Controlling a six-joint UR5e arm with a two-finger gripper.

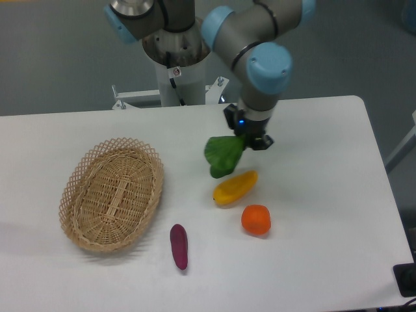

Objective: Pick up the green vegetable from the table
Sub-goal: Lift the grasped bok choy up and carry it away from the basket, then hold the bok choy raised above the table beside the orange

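The gripper pinches the green vegetable, which hangs left of the jaws above the table; far left, the basket holds nothing

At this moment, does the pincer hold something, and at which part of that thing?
Yes. The pincer holds the green vegetable by its stem end; the broad leaf hangs down to the left, just above the yellow vegetable.

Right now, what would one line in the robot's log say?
hand: shut on green vegetable | vegetable: lifted off table, hanging above yellow vegetable | basket: empty
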